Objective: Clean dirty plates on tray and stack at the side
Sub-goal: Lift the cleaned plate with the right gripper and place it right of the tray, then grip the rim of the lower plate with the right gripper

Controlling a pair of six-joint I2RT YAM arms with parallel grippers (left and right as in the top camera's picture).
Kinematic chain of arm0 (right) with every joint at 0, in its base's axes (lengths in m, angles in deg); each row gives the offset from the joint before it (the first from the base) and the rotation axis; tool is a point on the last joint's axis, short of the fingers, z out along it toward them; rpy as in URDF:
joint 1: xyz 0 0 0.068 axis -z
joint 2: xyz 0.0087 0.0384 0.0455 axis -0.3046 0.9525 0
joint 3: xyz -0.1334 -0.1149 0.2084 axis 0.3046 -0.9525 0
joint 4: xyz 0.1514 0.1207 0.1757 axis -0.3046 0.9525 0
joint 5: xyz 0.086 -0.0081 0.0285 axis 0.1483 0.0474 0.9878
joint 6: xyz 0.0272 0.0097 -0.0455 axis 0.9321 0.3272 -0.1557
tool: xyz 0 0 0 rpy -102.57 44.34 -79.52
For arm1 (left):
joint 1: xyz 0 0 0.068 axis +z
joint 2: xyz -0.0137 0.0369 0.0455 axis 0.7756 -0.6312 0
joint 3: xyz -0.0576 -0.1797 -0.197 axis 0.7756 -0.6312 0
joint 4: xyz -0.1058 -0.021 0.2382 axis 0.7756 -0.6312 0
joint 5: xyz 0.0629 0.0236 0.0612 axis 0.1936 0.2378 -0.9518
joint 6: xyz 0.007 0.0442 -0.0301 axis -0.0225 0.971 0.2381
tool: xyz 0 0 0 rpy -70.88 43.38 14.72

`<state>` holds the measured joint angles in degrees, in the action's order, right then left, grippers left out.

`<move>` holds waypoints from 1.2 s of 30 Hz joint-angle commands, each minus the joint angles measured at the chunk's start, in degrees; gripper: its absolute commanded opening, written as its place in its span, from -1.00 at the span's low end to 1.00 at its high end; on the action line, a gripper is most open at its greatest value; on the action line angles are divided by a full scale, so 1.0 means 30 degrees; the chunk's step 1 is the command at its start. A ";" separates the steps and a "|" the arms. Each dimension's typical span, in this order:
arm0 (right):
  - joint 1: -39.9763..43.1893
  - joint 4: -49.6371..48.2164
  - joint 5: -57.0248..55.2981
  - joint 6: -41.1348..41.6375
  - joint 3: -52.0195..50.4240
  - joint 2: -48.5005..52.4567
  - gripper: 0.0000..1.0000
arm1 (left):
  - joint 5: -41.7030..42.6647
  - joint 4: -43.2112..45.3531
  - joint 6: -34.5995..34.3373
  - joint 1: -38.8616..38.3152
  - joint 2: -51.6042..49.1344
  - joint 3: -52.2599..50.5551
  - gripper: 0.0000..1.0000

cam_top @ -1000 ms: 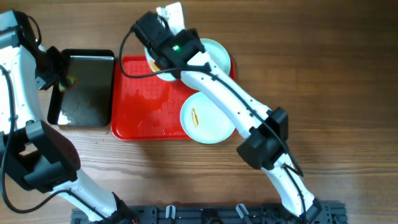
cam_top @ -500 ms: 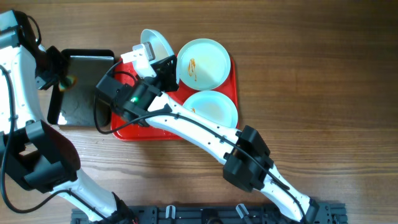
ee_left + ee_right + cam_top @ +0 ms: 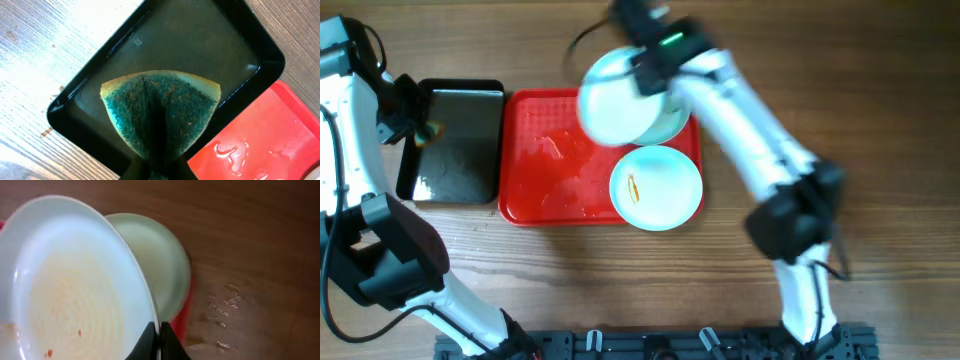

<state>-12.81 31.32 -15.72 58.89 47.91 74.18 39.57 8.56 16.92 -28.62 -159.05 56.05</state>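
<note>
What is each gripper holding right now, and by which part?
Right gripper pinches a plate by its rim. Left gripper pinches the green sponge at its folded end.

surface: brown wooden table [image 3: 900, 80] (visible grain) | light: even

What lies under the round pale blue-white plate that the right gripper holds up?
Below the held plate show the red rectangular plastic tray and part of a second pale round plate. The rest of that plate is covered.
</note>
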 commanded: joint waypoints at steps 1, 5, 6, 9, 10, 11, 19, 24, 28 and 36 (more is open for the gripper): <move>0.4626 0.1712 0.4940 -0.0561 0.0117 -0.2572 -0.91 | 0.0168 -0.0044 0.0386 0.0036 0.0117 0.0153 -0.92; 1.0491 0.4167 0.5581 -0.1035 -0.0087 -0.2543 -0.91 | 0.0168 -0.0277 0.0386 0.0036 0.0117 0.0153 -0.92; 1.1701 0.4408 0.5982 -0.1064 -0.0459 -0.2543 -0.92 | 0.0160 -0.0277 0.0386 0.0036 0.0117 0.0153 -0.92; 1.3908 0.4007 0.6091 -0.1137 -0.3162 -0.2543 -0.91 | 0.0160 -0.0255 0.0386 0.0036 0.0117 0.0153 -0.92; 1.4396 0.3300 0.6091 -0.1129 -0.4575 -0.2543 -0.91 | 0.0160 -0.0211 0.0386 0.0036 0.0117 0.0153 -0.92; 1.4695 0.2514 0.6098 -0.1122 -0.5887 -0.2543 -0.91 | 0.0160 -0.0197 0.0386 0.0036 0.0117 0.0153 -0.92; 1.4834 -0.1545 0.3577 0.0670 -1.3180 -0.2543 -0.91 | 0.0168 -0.0204 0.0386 0.0036 0.0117 0.0153 -0.92; 1.4724 -0.1362 0.6951 -0.1100 -1.3865 -0.3869 -0.56 | 0.0168 -0.0219 0.0393 0.0022 0.0117 0.0153 -0.92; 1.4484 -0.0372 0.6885 -0.1486 -1.3886 -1.0360 -0.09 | 0.0168 -0.0233 0.0386 0.0000 0.0117 0.0153 -0.92; 1.4316 -0.4838 1.0302 -0.0189 -2.6410 -2.3613 0.30 | 0.0168 -0.0284 0.0386 0.0000 0.0117 0.0153 -0.92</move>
<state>30.90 19.36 6.69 55.63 -23.75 10.60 39.70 7.45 16.92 -28.62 -159.05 56.07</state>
